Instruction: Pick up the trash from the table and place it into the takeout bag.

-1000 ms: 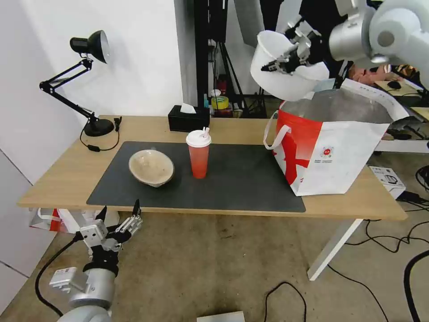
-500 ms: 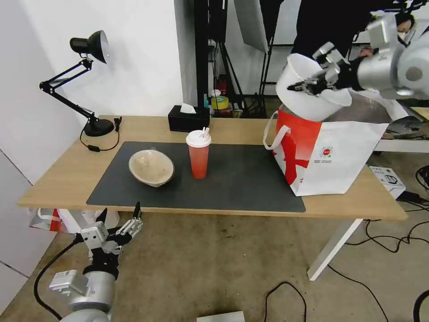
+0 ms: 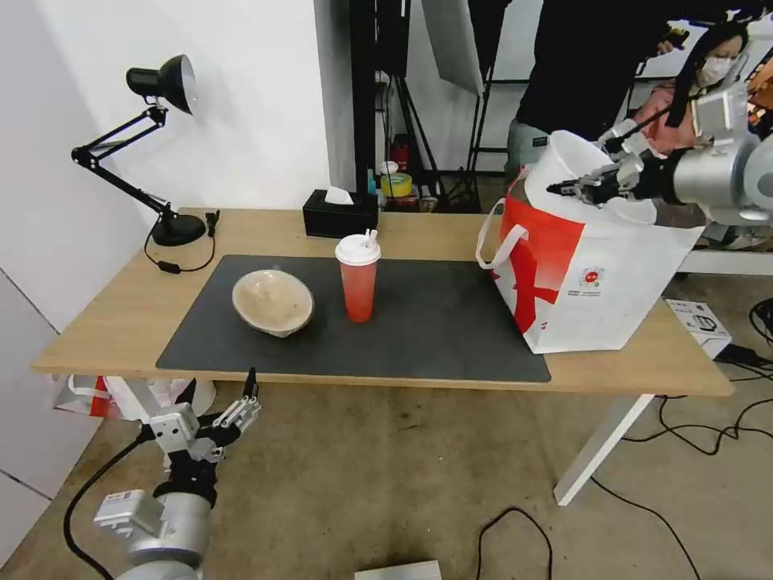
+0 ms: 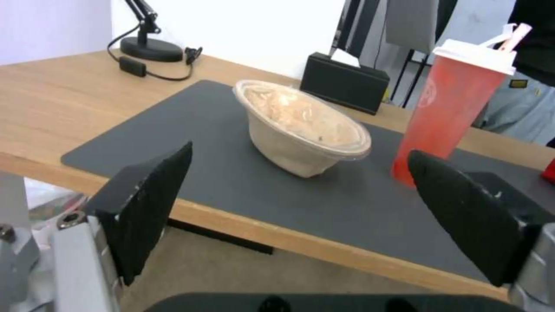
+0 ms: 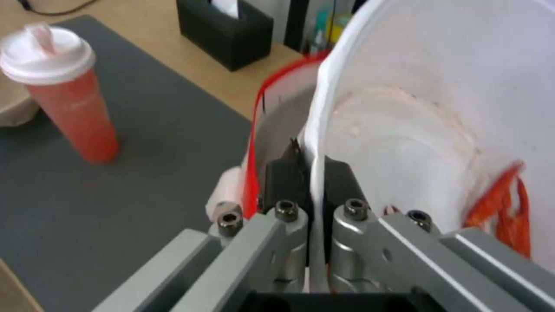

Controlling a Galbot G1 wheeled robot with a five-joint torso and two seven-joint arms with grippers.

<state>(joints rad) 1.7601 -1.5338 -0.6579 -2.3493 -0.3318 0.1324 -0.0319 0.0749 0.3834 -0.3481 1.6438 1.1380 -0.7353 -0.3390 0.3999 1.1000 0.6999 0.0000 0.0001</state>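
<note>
Pale wood makes up the counter (image 3: pixel 113 322), with a matte dark grey mat (image 3: pixel 435 338) on which the beige paper bowl (image 3: pixel 272 302) sits at nine o'clock of the red drink cup (image 3: pixel 357 278). At three o'clock stands the boxy takeout bag (image 3: pixel 596 282), where the right tool (image 3: pixel 581 187) is pinched tight on the thin rim of the white plastic bowl (image 3: pixel 564 165), tilted into the foil-lined mouth. That bowl looks light, smooth and flexible, best held at its rim; the left tool (image 3: pixel 216 407) hangs spread and empty just in front of the counter's front edge.
</note>
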